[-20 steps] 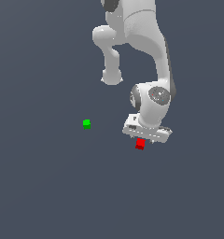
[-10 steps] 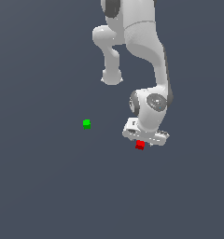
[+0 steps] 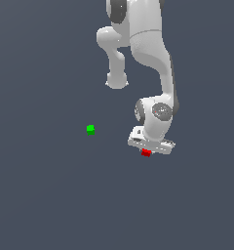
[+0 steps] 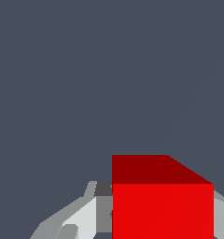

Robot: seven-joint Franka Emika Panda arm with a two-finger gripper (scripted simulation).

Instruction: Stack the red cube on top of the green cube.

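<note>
The red cube lies on the dark grey floor at the exterior view's right, right under the white hand. My gripper is down over it with a finger on either side. In the wrist view the red cube fills the space between the two fingers, and both touch its sides. The gripper is shut on the cube. The green cube sits alone on the floor, well off to the exterior view's left and a little farther back. It is out of the wrist view.
The white arm rises behind the gripper to the picture's top edge. Plain dark grey floor surrounds both cubes.
My gripper has come down over the red cube, which now sits between the fingers. Neither cube has moved.
</note>
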